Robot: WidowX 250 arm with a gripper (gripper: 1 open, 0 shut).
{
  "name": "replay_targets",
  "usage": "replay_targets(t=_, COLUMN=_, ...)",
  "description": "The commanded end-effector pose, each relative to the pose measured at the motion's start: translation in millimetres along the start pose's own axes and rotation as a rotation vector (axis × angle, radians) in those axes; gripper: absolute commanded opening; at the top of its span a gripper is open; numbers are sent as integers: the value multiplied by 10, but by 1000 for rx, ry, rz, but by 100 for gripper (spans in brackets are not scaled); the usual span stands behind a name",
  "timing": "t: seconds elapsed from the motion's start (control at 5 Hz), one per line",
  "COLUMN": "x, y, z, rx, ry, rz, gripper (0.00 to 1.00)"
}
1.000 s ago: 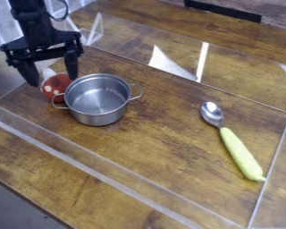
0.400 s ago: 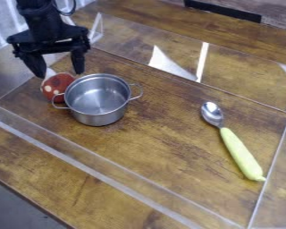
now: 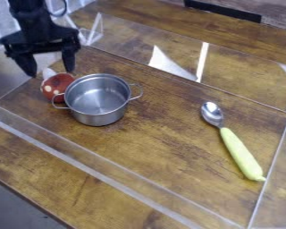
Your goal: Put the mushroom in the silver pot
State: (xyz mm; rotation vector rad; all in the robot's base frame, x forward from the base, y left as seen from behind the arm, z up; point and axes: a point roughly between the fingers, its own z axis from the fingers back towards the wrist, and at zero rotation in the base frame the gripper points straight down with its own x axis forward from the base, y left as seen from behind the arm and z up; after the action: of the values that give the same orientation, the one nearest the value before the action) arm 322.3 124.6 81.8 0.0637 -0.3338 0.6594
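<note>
So your end effector is hanging over the far left part of the counter, fingers spread wide and nothing between them, pointing mostly downward. Taking the silver pot as the landmark: the mushroom sits right against the pot's left side, touching or just about touching the rim, with its dark red cap showing and the stem mostly hidden from this angle. Your end effector is just above and slightly behind that mushroom, up-left of the pot, and from this view you can't really tell whether the fingertips are brushing the cap or only hovering near it. The pot itself is upright and looks empty inside, with one little handle sticking out on its right and another low on its left. Well off to the pot's right lies a spoon with a silver bowl and a yellow-green handle, handle pointing toward the near right corner. Clear acrylic walls box part of the wooden surface in, with the front wall running diagonally below the pot.
</note>
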Motion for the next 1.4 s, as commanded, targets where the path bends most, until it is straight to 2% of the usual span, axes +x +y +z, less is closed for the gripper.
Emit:
replay_targets(t=0.0, x=30, y=-56, z=-55, rx=26, ry=-22, rz=41, gripper=100)
replay_targets(t=0.2, x=11, y=-108, z=-184, rx=52, ry=-9, rz=82, gripper=100)
replay_targets(t=0.4, x=41, y=-181, z=-210, rx=60, ry=-6, rz=102, gripper=0)
replay_targets(t=0.6, x=86, y=-258, z=-180, rx=66, ry=-9, rz=116, gripper=0)
replay_targets(t=0.8, x=112, y=-366, z=-90, rx=68, ry=3, rz=109, gripper=100)
replay_targets(t=1.0, x=116, y=-384, z=-65, rx=42, ry=18, rz=28, gripper=100)
replay_targets(t=1.2, x=120, y=-356, z=-111, rx=36, ry=25, rz=0, gripper=0)
